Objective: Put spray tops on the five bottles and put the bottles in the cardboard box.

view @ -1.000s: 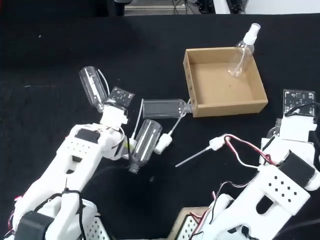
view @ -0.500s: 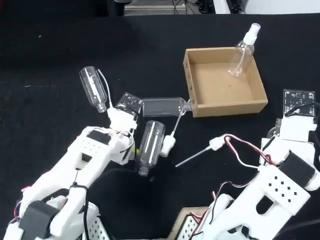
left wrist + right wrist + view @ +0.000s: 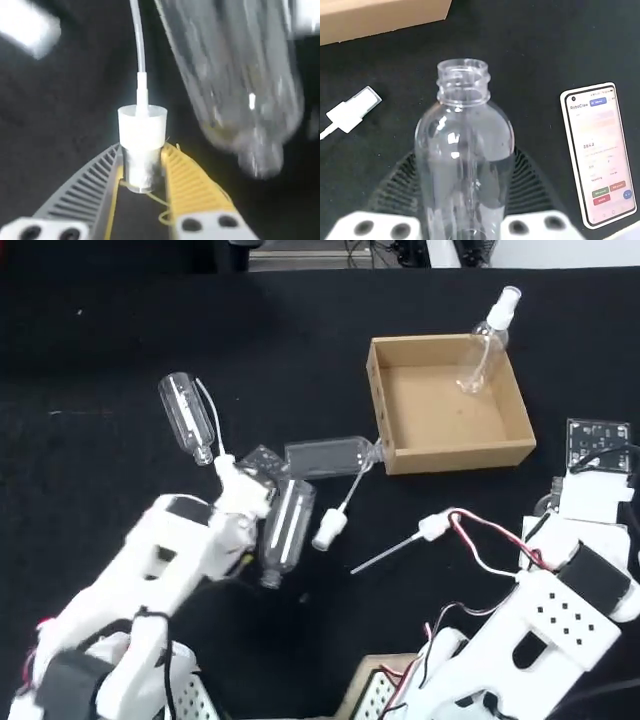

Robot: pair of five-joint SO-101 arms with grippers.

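My left gripper (image 3: 142,150) is clamped on a spray top (image 3: 142,127). Its dip tube points away from the wrist, which I judge is the right attitude for feeding it into a neck. A neighbouring bottle (image 3: 235,85) lies just beside it, mouth toward the gripper. My right gripper (image 3: 465,167) is closed around an open-necked bottle (image 3: 463,145) near the phone (image 3: 597,150), apparently presenting it for capping. On the worktop (image 3: 100,330), a second bottle (image 3: 325,455) lies with its neck just beside the cardboard box (image 3: 460,455). A third bottle (image 3: 283,528) lies next to a loose spray top (image 3: 328,530). One capped bottle (image 3: 483,345) leans in the box's far corner, so I judge four bottles remain.
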